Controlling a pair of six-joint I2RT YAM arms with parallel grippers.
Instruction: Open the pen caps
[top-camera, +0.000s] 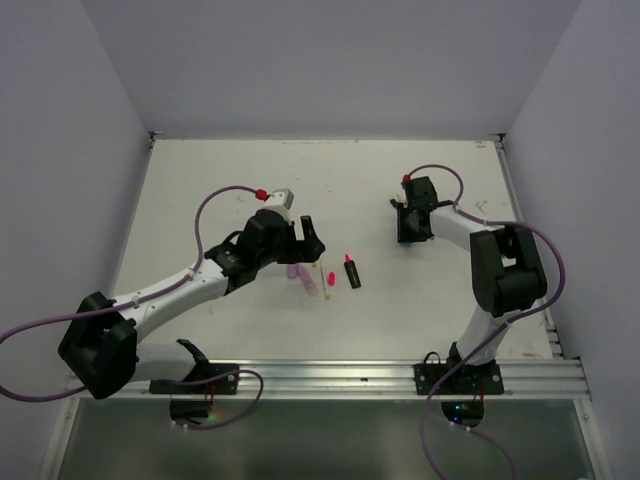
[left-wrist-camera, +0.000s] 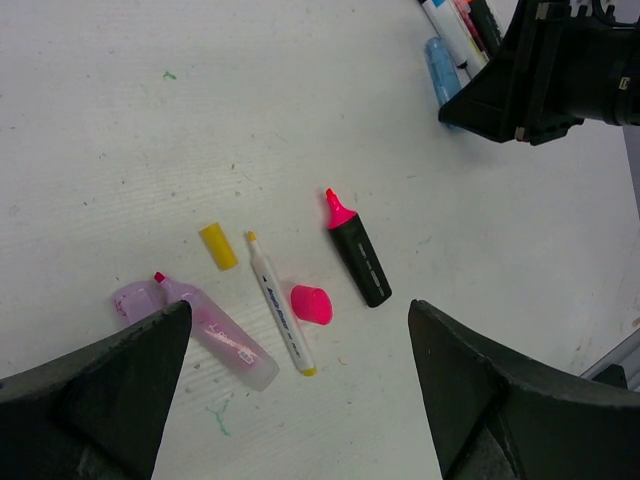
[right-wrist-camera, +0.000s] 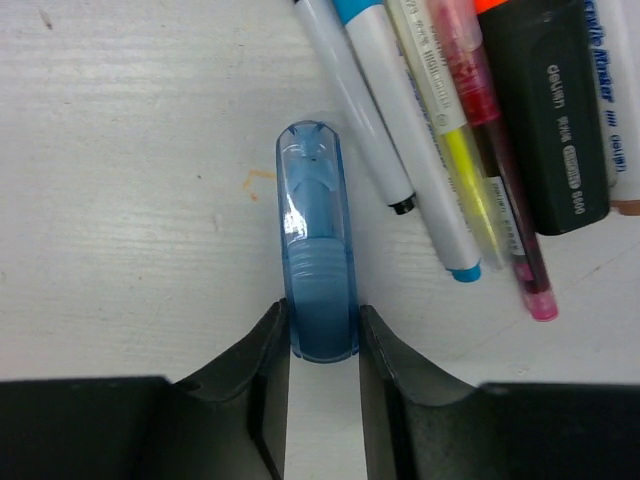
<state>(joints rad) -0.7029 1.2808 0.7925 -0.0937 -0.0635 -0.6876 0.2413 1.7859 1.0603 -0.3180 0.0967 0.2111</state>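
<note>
Blue highlighter (right-wrist-camera: 317, 250), cap (right-wrist-camera: 310, 165) pointing away, pinched by your right pincer (right-wrist-camera: 322, 310); hold its body firm so the wide-open left pincer (left-wrist-camera: 298, 320) can pull.

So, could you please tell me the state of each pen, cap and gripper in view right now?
Lilac highlighter: uncapped, lilac cap beside it.
White pen: uncapped, yellow cap beside it.
Black highlighter: uncapped, pink cap loose beside it.
Blue highlighter: cap on, gripped.
Left gripper: open, empty.
Right gripper: shut on the blue highlighter.
</note>
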